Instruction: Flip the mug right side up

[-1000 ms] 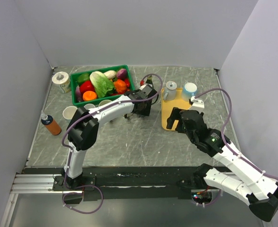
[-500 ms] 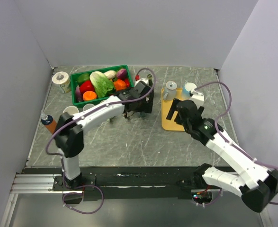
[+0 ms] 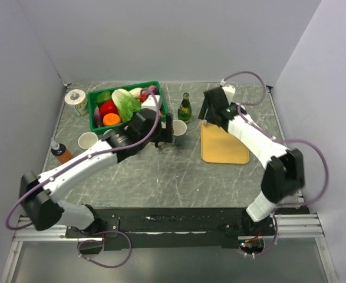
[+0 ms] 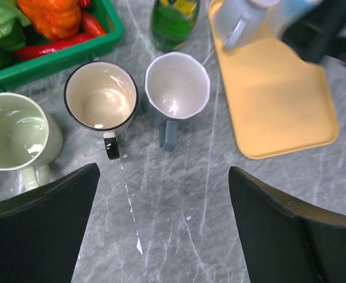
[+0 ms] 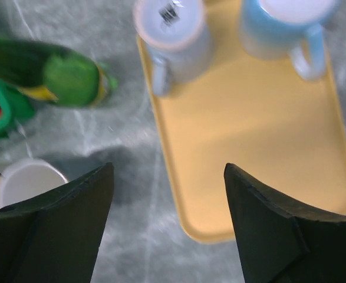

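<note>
A grey mug stands upside down at the far left corner of the yellow tray, a barcode sticker on its base. A light blue mug stands beside it; I cannot tell which way up it is. Both also show in the left wrist view, the grey mug at the top. In the top view my right arm hides them. My right gripper is open and empty above the tray's left edge. My left gripper is open and empty over bare table.
Five upright mugs stand left of the tray, the nearest three white, cream with a black rim, pale green. A green bottle stands behind them. A green crate of vegetables, a tape roll and an orange bottle are at the left.
My right arm swung from the tray's near end to its far end, over the two mugs. My left gripper rose, uncovering the bottle and white mug.
</note>
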### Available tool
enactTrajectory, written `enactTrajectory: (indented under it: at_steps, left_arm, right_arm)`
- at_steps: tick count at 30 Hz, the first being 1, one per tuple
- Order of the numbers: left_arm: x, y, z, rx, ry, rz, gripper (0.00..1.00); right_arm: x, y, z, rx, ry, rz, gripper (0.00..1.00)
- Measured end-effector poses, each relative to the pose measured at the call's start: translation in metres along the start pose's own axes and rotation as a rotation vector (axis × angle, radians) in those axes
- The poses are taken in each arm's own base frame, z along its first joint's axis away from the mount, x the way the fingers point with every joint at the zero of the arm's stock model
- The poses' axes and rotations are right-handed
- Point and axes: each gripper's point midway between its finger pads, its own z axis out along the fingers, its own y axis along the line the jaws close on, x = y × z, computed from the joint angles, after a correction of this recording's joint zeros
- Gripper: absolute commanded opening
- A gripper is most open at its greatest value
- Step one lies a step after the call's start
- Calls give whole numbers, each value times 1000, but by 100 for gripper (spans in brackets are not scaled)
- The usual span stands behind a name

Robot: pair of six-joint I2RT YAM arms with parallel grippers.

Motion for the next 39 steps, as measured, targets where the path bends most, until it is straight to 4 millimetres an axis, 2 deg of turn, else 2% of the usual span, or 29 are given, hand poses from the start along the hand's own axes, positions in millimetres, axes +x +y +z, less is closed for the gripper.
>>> enactTrajectory:
  at_steps: [4,6,8,15,21,28,33,39]
  left_arm:
    - [-7,4,-21,42,-58,-15,96]
    - [-9,6,-31,60,-78,-20,96]
    - [-11,8,-38,71,-94,-27,96]
    - [-6,17,-53,81,-113,-40,96]
    - [-1,19,-52,75,-104,-53,96]
    - [-4,20,-57,83,-117,-66,96]
    - [-2,21,-59,84,-117,-76,96]
    - [-1,22,-60,84,-114,-91,96]
  right_arm:
    - [-15,25,32,20,20,8,71]
    - [-15,31,49,38,37,13,66]
    - [-9,31,63,62,60,15,63]
    - [32,12,98,163,168,4,58]
    - [43,4,113,196,199,6,56]
    - [38,-2,126,198,191,37,52]
    - [31,4,130,165,181,58,50]
    - [25,14,132,121,168,68,61]
